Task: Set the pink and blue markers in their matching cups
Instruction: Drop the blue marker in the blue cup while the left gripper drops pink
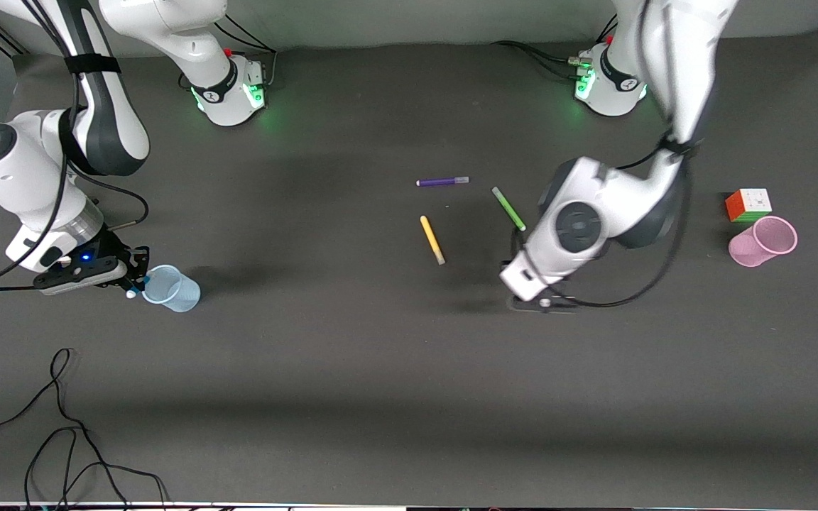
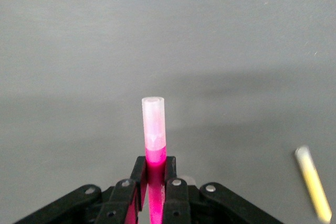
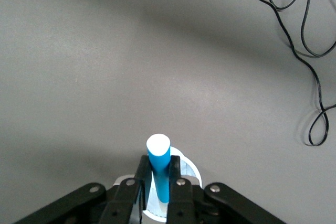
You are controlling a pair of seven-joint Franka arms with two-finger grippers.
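My right gripper (image 1: pixel 135 282) is shut on the blue marker (image 3: pixel 158 176), holding it upright at the rim of the pale blue cup (image 1: pixel 172 288). In the right wrist view the cup's rim (image 3: pixel 192 168) shows just under the fingers. I cannot tell whether the marker's lower end is inside the cup. My left gripper (image 1: pixel 544 302) is shut on the magenta marker (image 2: pixel 154 158), pale end (image 2: pixel 153 121) pointing away, over bare table near the middle. The pale pink cup (image 1: pixel 762 242) stands toward the left arm's end of the table.
A multicoloured puzzle cube (image 1: pixel 748 204) sits beside the pink cup, farther from the front camera. Purple (image 1: pixel 442 182), green (image 1: pixel 508 208) and yellow (image 1: pixel 432 240) markers lie mid-table; the yellow one shows in the left wrist view (image 2: pixel 313 190). Black cables (image 1: pixel 61 426) lie near the front edge.
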